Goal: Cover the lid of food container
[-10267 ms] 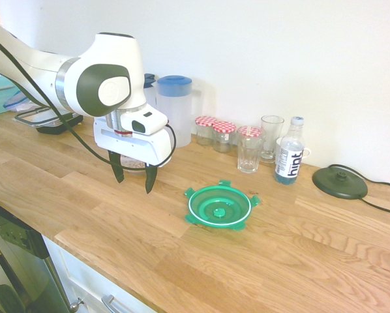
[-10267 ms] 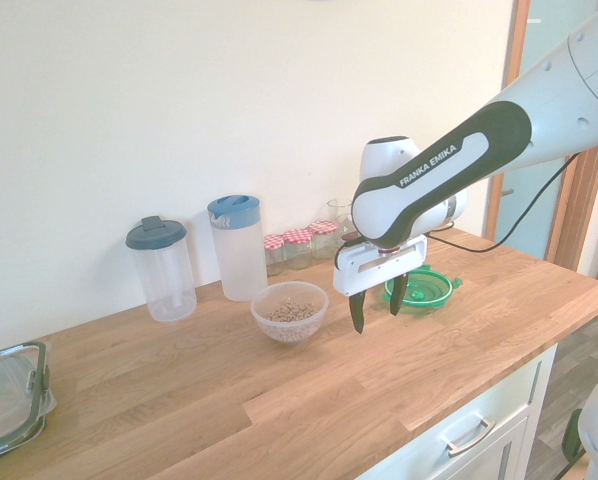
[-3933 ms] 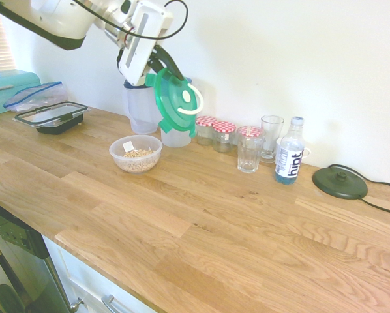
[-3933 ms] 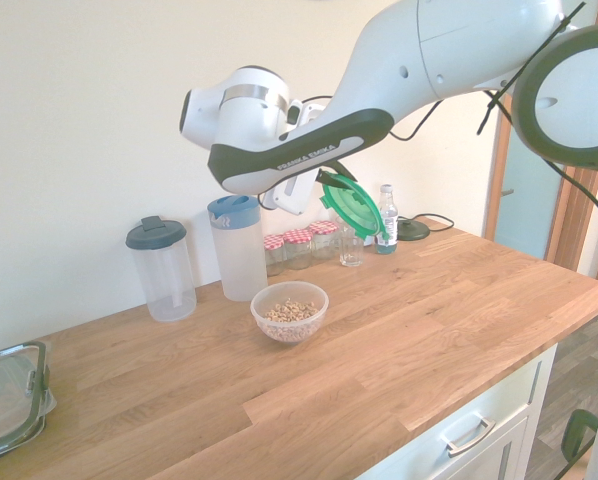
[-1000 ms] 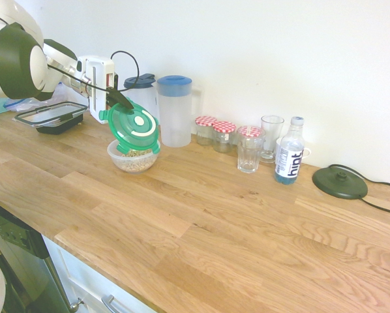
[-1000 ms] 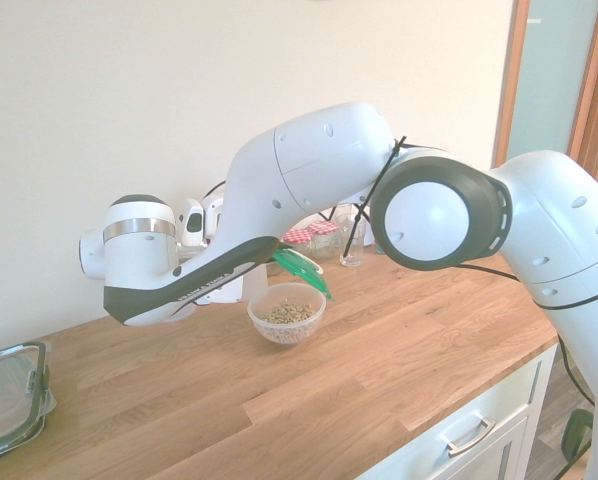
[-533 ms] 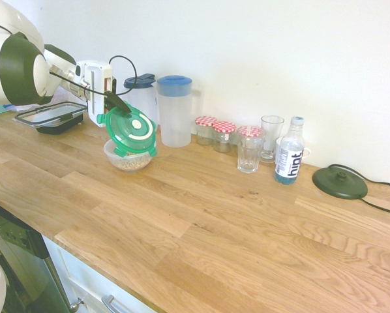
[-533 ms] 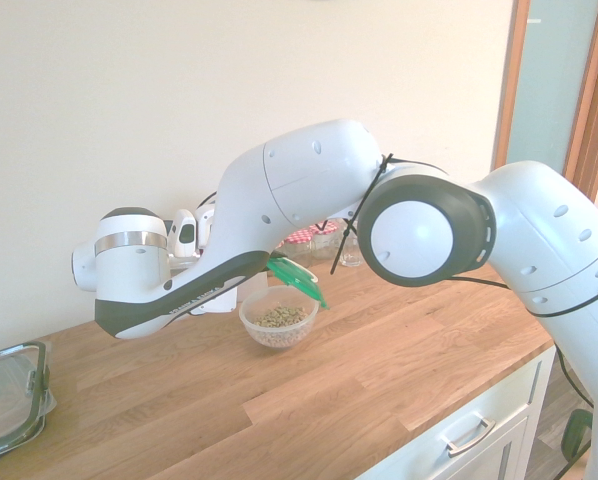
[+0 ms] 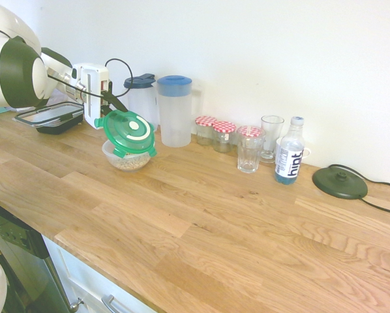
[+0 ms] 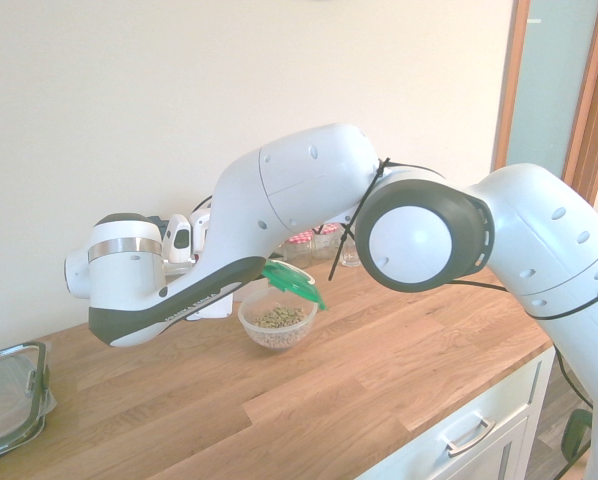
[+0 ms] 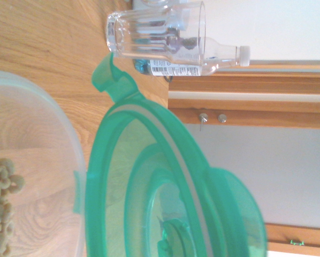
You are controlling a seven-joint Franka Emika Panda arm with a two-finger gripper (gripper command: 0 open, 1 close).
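The green lid (image 9: 128,134) hangs tilted over the food container (image 9: 125,161), a small clear bowl of brownish grainy food. Its lower right edge is at the bowl's rim and its upper left edge is raised. My gripper (image 9: 115,104) is at that raised edge, coming in sideways from the left. It still holds the lid. From the second exterior view, the lid (image 10: 294,281) slants above the bowl (image 10: 276,322), and the arm hides the gripper. Close up in the wrist view, the lid (image 11: 149,176) shows beside the bowl (image 11: 31,176).
Two clear pitchers (image 9: 175,111) stand right behind the bowl. Along the wall to the right stand jars (image 9: 214,134), glasses (image 9: 249,149), a water bottle (image 9: 289,151) and a black disc with a cord (image 9: 340,182). A black-rimmed rectangular container (image 9: 50,117) lies at the left.
The lid has come down and tipped flatter over the bowl. The gripper has drawn slightly left and down, and the bowl has shifted a little to the left.
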